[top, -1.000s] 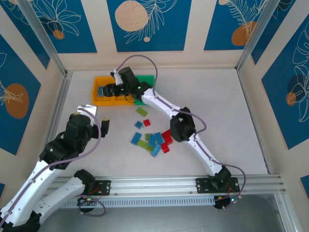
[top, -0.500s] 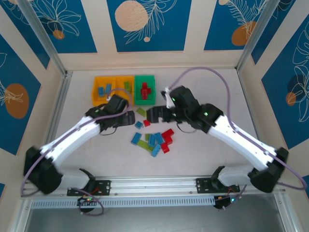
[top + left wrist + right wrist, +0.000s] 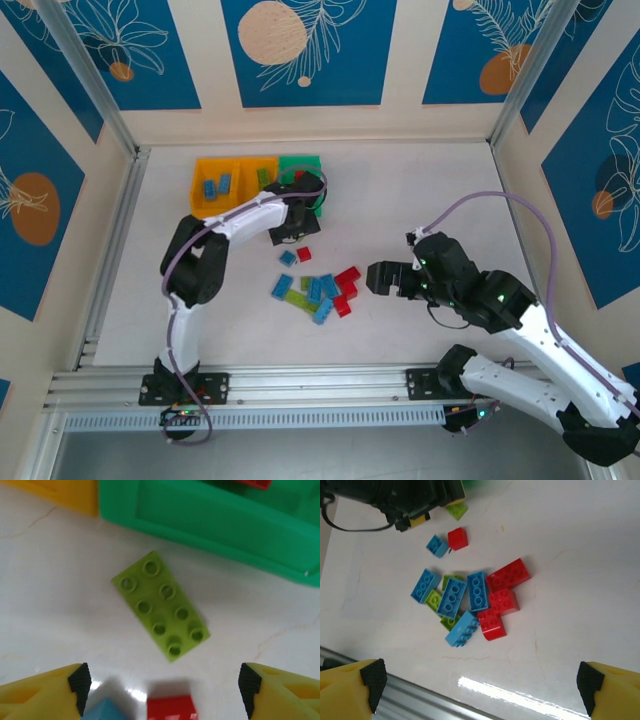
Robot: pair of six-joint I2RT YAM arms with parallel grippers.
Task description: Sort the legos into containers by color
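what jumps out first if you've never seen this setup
The left gripper poised open over a lime green brick lying flat just in front of the green bin. Next, the jumbled pile of blue, red and lime legos near the centre, with the right gripper open nearby.

- The table (image 3: 430,190) is white, glossy and faintly veined.
- A green bin (image 3: 300,159) stands on it, with two yellow bins (image 3: 196,190) joined to its left in one row.
- A lime brick (image 3: 160,604) lies flat, studs up, just in front of the green bin, askew to the bin's wall and not touching it.
- A red brick (image 3: 304,254) and a blue brick (image 3: 287,258), both small, lie close together a little further out from the green bin than the lime one.
- A pile (image 3: 318,290) of blue, lime and red bricks lies further out again from the green bin. Its red ones are on the right side, and the lime ones are partly under the blue.
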